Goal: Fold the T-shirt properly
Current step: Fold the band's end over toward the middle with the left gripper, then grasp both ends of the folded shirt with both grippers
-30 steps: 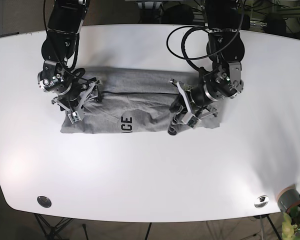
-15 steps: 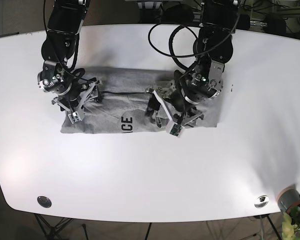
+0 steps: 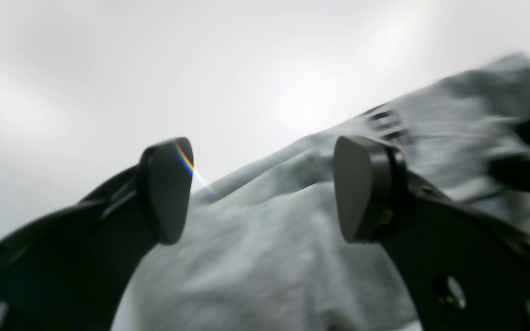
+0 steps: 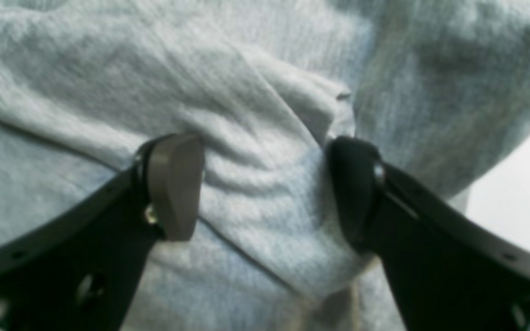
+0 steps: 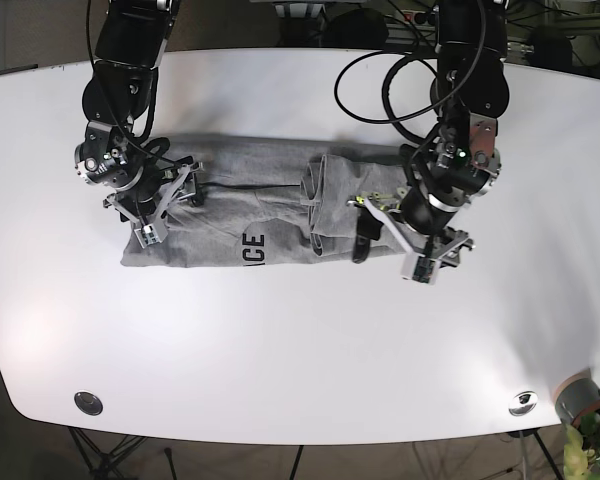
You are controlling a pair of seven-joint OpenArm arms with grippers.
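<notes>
The grey T-shirt (image 5: pixel 250 215) lies folded into a long band on the white table (image 5: pixel 300 340), with black lettering (image 5: pixel 253 248) near its front edge. A doubled fold edge (image 5: pixel 316 205) stands near its middle. My left gripper (image 5: pixel 368 228) is open high above the shirt's right half. In the left wrist view its fingers (image 3: pixel 166 191) straddle grey cloth (image 3: pixel 265 257) and hold nothing. My right gripper (image 5: pixel 170 200) rests on the shirt's left end. In the right wrist view it (image 4: pixel 265 188) is open, with its fingers (image 4: pixel 175 184) pressed into a bunched ridge of cloth (image 4: pixel 256 151).
A grey cylinder (image 5: pixel 580 398) and a green plant (image 5: pixel 595 445) sit at the table's front right corner. Two metal discs (image 5: pixel 88 402) (image 5: pixel 523 402) are set in the table near the front edge. Black cables (image 5: pixel 365 85) loop above the left arm.
My left gripper swung left across the shirt to its middle, then drew back right. A folded layer now lies with its edge near the middle. The right arm has not moved.
</notes>
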